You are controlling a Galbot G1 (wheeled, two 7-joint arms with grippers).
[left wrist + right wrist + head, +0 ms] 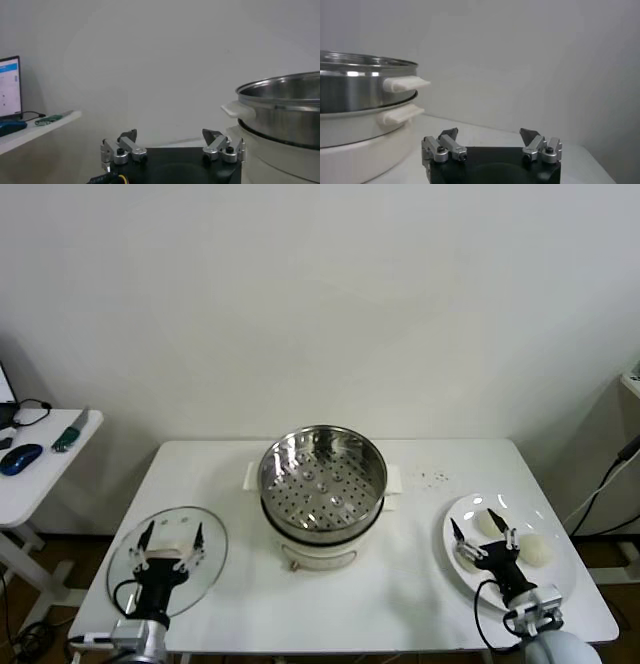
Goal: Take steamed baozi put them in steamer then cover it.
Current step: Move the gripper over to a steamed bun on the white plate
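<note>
From the head camera I see the steamer (323, 481) empty mid-counter (410, 584), baozi (531, 549) on a plate (560, 569) under my released right pincer (483, 533); the left pincer (171, 538), spread, hovers over the cover (205, 569). Left wrist: pincer (172, 142) spread, steamer (285, 107) beside it. Right wrist: pincer (492, 141) spread, steamer (365, 85) near.

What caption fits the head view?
Empty steamer centered; open left gripper over cover, open right gripper over baozi.

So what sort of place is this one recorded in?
Probably a lab or office room set up as a cooking test station, not a home kitchen: a plain white table against a bare wall, an electric steamer in its middle, and a side desk with a computer mouse and monitor.
</note>
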